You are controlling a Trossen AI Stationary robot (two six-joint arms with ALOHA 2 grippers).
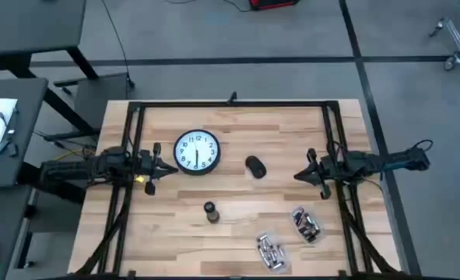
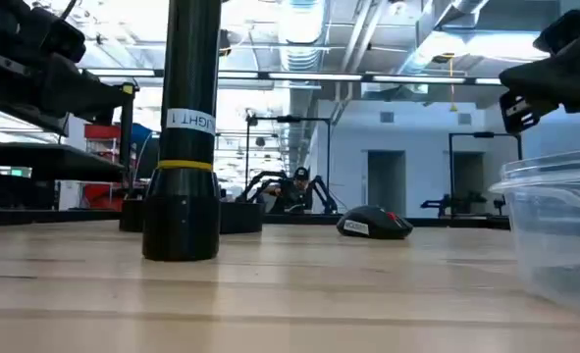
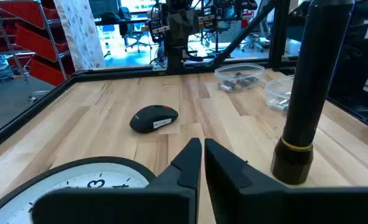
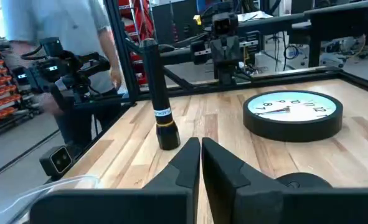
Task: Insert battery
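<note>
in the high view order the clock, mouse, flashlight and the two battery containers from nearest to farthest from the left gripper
From the left gripper:
1. Clock, right beside it.
2. Flashlight, toward the table's front.
3. Mouse, at table centre.
4. Front container, near the front edge.
5. Right container, near the right gripper.

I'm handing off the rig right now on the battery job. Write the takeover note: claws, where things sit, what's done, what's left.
Left claw: shut, empty, at the table's left side beside the wall clock.
Right claw: shut, empty, at the right side, facing the computer mouse.
Flashlight: standing upright near the front middle of the table, untouched.
Two clear tubs holding batteries, one front right, the other nearer the front edge.
Done: nothing visible; no battery picked, nothing opened.
Left: take a battery from a tub, open the device, insert it. Which device takes the battery can't be told from here.
</note>
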